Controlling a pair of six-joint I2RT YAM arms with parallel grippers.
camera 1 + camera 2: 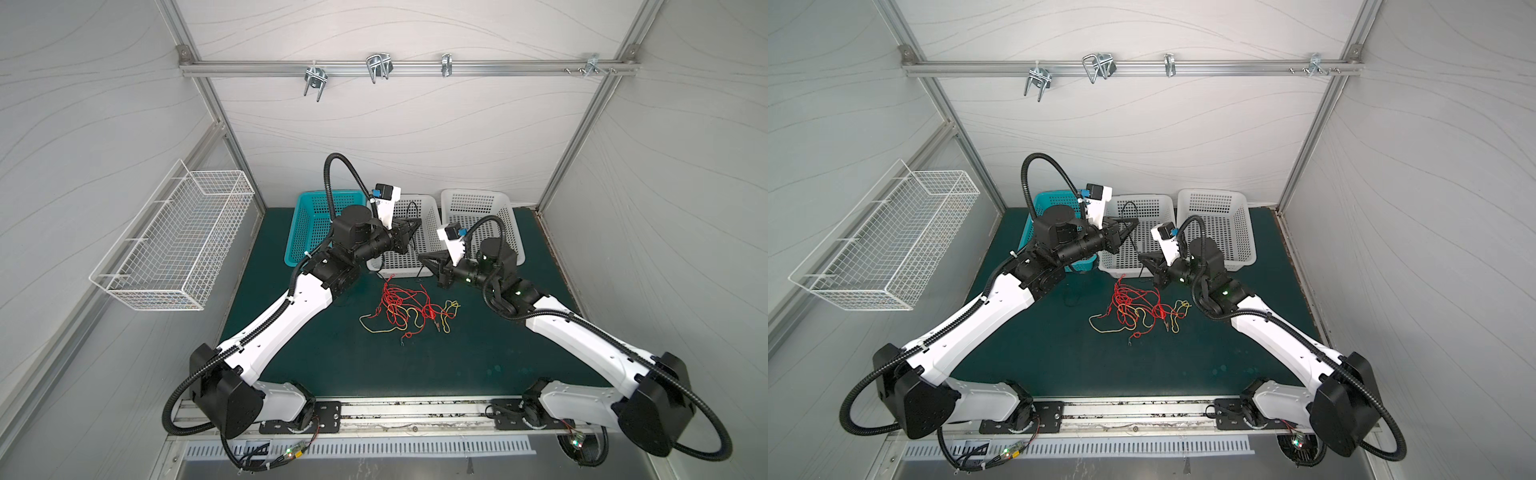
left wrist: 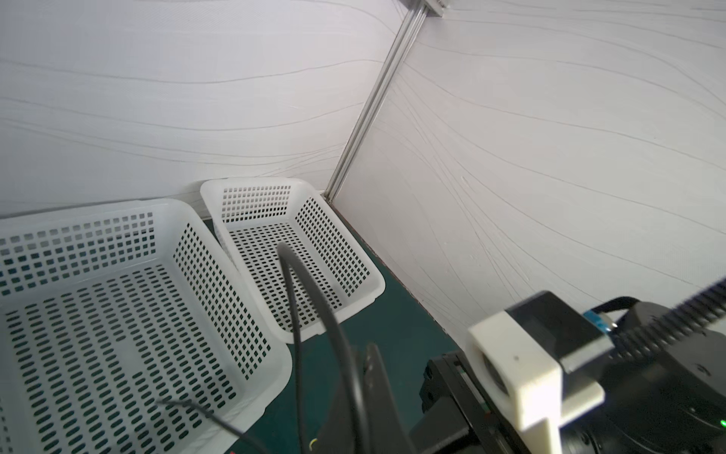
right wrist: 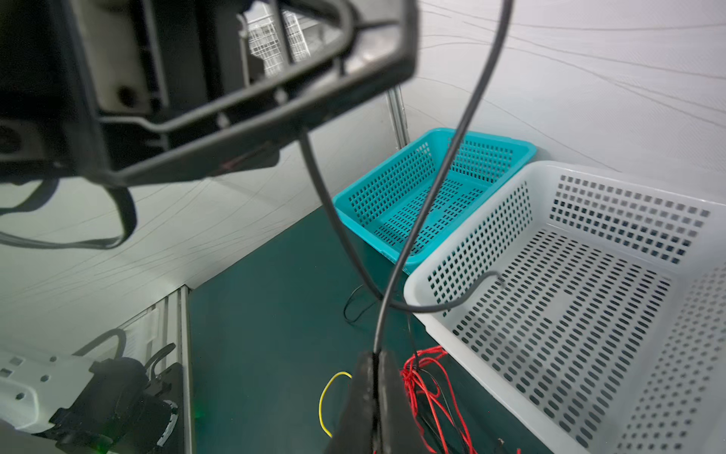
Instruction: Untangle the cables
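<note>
A tangle of red and yellow cables [image 1: 402, 306] [image 1: 1137, 308] lies on the green mat between the two arms. A thin black cable [image 1: 410, 203] [image 1: 1128, 204] arches up over the middle white basket [image 1: 432, 203]. My left gripper [image 1: 419, 223] [image 1: 1136, 222] hangs above that basket, shut on the black cable [image 2: 291, 271]. My right gripper [image 1: 420, 257] [image 1: 1140, 257] sits just in front of the basket's near rim, also shut on the black cable [image 3: 444, 173]; its jaws [image 3: 375, 355] pinch the strand. Red cables [image 3: 426, 377] and a yellow cable [image 3: 324, 397] lie under it. The black cable's free end rests inside the white basket [image 3: 510, 184].
A teal basket [image 1: 305, 216] stands at the back left and a second white basket [image 1: 496, 198] at the back right. A wire basket [image 1: 174, 245] hangs on the left wall. Metal hooks [image 1: 376, 66] hang from the rear rail.
</note>
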